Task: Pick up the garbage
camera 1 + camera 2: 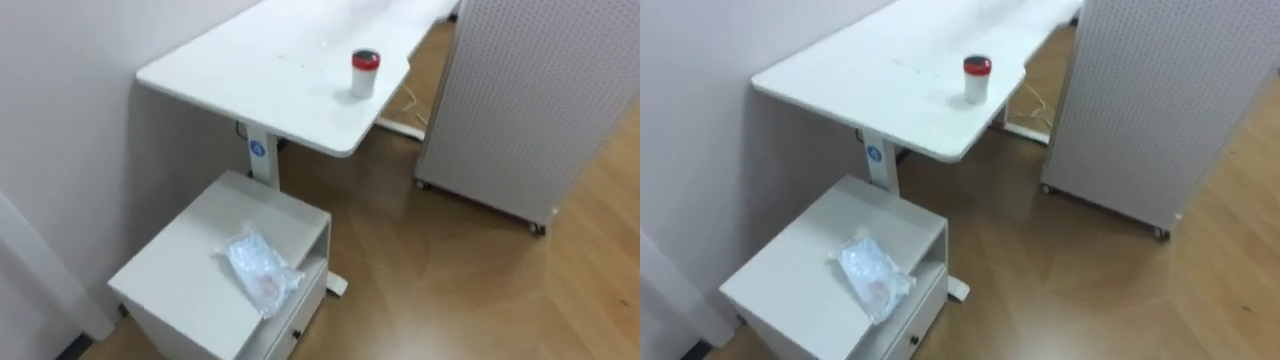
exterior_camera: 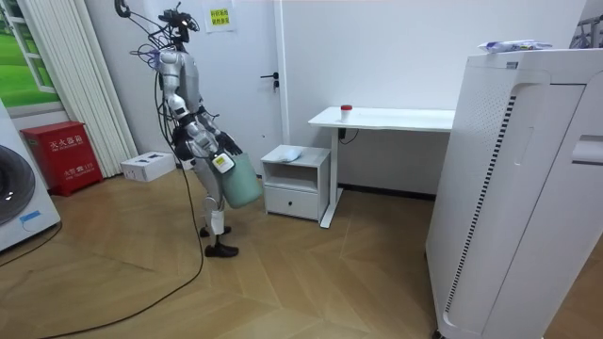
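Spotted crumpled plastic bag (image 1: 262,268) atop low cabinet (image 1: 172,268), near cabinet's front edge. Judged it light, soft, crinkly, slippery; would pinch bunched middle. Saw hands (image 2: 205,143) at green bin (image 2: 241,181), short of cabinet; right was clamped; could not tell whether left was apart or clamped.

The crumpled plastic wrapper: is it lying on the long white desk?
No: the crumpled plastic wrapper lies on top of the low white cabinet, while the desk carries a small red-lidded jar.

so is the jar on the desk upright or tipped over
Upright: the jar stands on its base on the desk, with its red lid on top.
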Controlling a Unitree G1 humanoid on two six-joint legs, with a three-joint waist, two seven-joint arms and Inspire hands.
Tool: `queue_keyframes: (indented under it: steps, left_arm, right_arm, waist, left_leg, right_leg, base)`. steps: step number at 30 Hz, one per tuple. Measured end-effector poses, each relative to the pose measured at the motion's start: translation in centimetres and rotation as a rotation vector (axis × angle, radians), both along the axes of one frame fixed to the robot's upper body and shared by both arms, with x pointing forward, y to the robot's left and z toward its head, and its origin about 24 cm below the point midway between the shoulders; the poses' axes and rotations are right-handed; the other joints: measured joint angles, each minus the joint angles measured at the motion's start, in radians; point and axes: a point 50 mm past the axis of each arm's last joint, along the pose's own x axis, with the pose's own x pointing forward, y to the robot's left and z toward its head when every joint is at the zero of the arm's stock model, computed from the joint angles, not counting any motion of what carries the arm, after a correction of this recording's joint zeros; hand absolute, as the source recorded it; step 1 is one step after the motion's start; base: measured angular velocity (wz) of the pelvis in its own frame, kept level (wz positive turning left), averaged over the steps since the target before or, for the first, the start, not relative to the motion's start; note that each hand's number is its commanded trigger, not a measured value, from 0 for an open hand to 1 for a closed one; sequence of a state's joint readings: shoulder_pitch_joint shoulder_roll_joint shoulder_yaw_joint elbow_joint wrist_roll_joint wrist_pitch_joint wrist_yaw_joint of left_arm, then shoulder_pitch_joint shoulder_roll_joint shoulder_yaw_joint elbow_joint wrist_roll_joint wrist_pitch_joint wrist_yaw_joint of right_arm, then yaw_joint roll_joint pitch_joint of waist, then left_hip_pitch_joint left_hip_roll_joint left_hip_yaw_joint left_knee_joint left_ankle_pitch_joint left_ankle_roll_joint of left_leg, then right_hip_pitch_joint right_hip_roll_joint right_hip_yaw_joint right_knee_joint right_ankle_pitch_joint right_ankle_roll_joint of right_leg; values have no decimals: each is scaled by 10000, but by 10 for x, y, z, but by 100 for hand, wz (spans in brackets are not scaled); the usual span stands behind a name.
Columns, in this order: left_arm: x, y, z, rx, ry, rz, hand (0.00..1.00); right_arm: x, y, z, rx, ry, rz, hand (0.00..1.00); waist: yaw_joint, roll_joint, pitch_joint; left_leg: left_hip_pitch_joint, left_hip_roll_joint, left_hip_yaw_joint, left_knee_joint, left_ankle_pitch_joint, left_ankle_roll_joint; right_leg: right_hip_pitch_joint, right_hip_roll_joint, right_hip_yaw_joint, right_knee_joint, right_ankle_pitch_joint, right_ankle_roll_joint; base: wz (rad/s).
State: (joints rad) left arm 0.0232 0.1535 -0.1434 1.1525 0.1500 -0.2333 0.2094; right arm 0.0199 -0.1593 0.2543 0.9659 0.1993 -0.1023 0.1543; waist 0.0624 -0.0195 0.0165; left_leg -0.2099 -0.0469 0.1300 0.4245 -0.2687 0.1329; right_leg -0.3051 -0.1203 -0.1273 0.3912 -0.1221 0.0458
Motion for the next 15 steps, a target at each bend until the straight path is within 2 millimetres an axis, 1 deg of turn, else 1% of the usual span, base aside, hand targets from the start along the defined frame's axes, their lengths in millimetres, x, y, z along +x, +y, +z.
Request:
queue_keyframes:
  steps: [1, 2, 5, 7, 10, 12, 14, 15]
  left_arm:
    - [0, -1, 0, -7, -16, 28, 0]
    - [0, -1, -1, 18, 3, 57, 0]
    - [-1, 0, 0, 180, -47, 182, 0]
    - [1, 0, 0, 228, -131, 181, 0]
    - [8, -1, 3, 406, -417, 22, 0]
    - [14, -2, 6, 599, -729, -134, 0]
    - [25, -3, 11, 1023, -1215, -470, 0]
    - [29, -3, 13, 1157, -1346, -567, 0]
  right_arm:
    - [1, -1, 1, -35, -108, 6, 100]
    - [4, -2, 2, -48, -246, 21, 100]
    - [9, -1, 5, 34, -506, 101, 100]
    - [9, 1, 5, 69, -501, 209, 100]
    - [10, 1, 5, 137, -528, 241, 100]
    - [11, 1, 6, 150, -626, 239, 100]
    - [17, 2, 8, 145, -787, 283, 100]
    - [19, 2, 9, 152, -843, 298, 100]
  waist:
    - [-5, 63, 1]
    - [6, 142, -18]
    - [20, 200, -16]
    - [-1, 194, -20]
    - [-6, 162, 1]
    - [-16, 122, 26]
    - [-9, 90, 72]
    - [-28, 83, 77]
  left_leg:
    - [172, 49, -163, -136, -34, -98]
    - [331, 104, -273, -359, -16, -172]
    - [774, 212, -328, -873, 48, -347]
    - [930, 263, -354, -1066, 71, -394]
    - [985, 318, -355, -1173, 77, -407]
    - [938, 319, -353, -1172, 72, -415]
    - [830, 313, -367, -1174, 69, -420]
    - [799, 313, -371, -1175, 67, -424]
  right_leg:
    - [261, 196, 123, -208, 263, 81]
    - [507, 289, 112, -490, 267, 75]
    - [862, 472, 111, -864, 239, 17]
    - [1001, 536, 89, -991, 212, -17]
    - [1033, 562, -141, -1023, 170, -79]
    - [956, 550, -163, -984, 136, -109]
    - [867, 538, -196, -1009, 133, -110]
    - [834, 534, -227, -1005, 133, -111]
  base:
    - [30]
    - [21]
    - [3]
    - [0]
    - [0]
    - [0]
    - [0]
    - [4]
